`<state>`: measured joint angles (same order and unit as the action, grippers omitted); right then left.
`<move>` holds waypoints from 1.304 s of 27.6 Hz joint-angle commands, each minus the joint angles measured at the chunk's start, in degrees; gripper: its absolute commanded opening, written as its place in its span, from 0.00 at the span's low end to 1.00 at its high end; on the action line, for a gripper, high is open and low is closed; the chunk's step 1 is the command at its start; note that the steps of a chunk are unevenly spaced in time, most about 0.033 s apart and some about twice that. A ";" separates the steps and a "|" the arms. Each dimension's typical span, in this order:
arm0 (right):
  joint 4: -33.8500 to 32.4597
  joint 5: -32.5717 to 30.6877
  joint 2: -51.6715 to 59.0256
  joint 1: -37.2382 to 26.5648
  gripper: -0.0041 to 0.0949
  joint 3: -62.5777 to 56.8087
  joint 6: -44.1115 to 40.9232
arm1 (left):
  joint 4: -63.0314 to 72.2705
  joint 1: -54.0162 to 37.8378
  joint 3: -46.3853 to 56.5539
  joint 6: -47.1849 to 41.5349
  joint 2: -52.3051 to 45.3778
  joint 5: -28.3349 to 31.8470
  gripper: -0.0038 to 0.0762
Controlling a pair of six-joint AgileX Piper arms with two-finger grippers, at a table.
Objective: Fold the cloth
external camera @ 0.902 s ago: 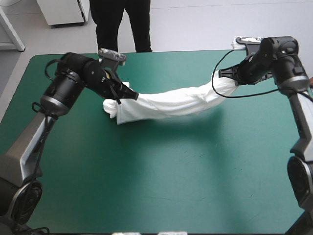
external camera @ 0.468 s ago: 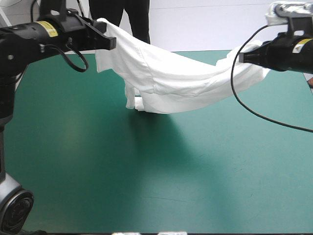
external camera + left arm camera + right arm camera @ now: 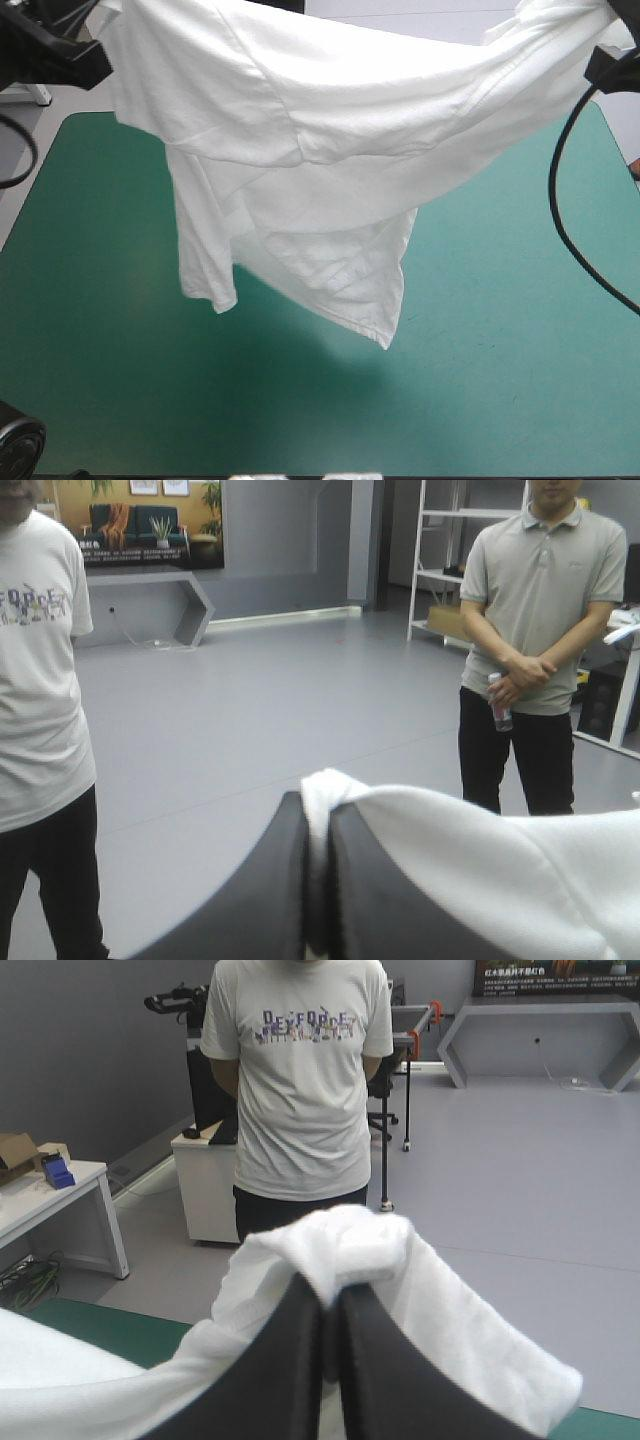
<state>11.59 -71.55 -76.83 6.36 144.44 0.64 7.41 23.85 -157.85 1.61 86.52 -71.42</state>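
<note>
White T-shirt (image 3: pixel 300 110), one, hangs between left end effector (image 3: pixel 318 815) and right end effector (image 3: pixel 326 1305).

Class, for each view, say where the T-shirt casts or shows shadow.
High view: the T-shirt shades the teal-green cover beneath its hem. Left wrist view: cloth in the left gripper greys in its folds. Right wrist view: cloth at the right gripper likewise.

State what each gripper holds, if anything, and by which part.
Left gripper and right gripper each pinch a bunched edge of the T-shirt, at opposite ends.
</note>
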 commanded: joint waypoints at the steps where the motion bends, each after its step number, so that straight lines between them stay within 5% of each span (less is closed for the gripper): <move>1: -0.65 0.04 0.71 0.07 0.03 1.44 0.52 | 0.99 -0.05 -0.84 0.08 -1.98 4.48 0.04; 8: -0.16 0.04 0.71 0.07 0.03 -7.35 -0.64 | 0.49 -0.05 3.59 -0.04 -0.03 -2.37 0.04; 15: -0.40 3.60 0.47 0.07 0.03 -29.23 -0.64 | -4.01 -0.05 25.03 -0.04 1.61 -2.28 0.04; 23: -0.62 14.01 -8.26 0.07 0.03 -45.44 0.16 | -12.06 -0.05 44.59 -2.46 8.59 5.97 0.04; 36: 0.41 23.51 -31.33 -1.65 0.03 -44.70 -0.64 | -13.47 -7.07 44.85 -5.72 28.41 14.91 0.04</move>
<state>11.05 -51.39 -108.97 5.95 97.88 0.00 -5.71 17.88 -111.44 -3.34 116.98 -60.24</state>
